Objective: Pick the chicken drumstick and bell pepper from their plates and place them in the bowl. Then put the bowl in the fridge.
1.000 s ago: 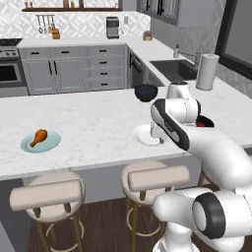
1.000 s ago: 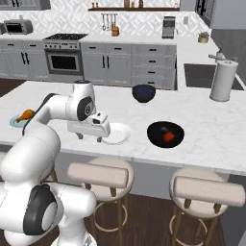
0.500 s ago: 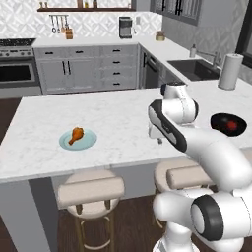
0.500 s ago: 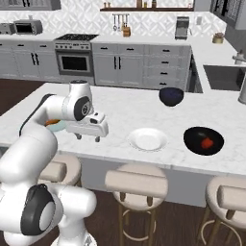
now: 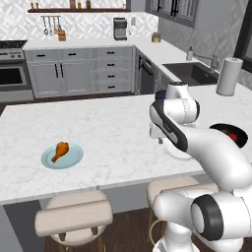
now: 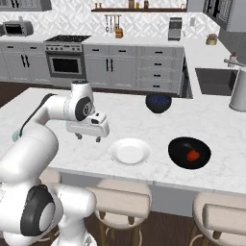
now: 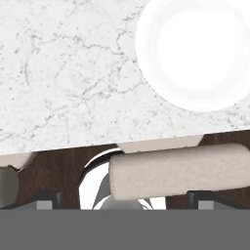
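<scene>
The gripper (image 6: 88,137), fingers apart and empty, hovers over the marble table (image 5: 113,128), the orange-brown chicken drumstick (image 5: 60,149) lying well to its left

White plate (image 7: 197,51) cut by hand view's top and right edges (gripper (image 6: 89,138) opening unclear).

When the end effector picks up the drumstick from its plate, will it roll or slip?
The drumstick lies flat on the blue plate, so it probably rests stably. Its fat end tapers to a thin bone, so if pushed it would likely swing in a curve. The rounded meat end may slip; gripping across the thick part seems safer.
</scene>
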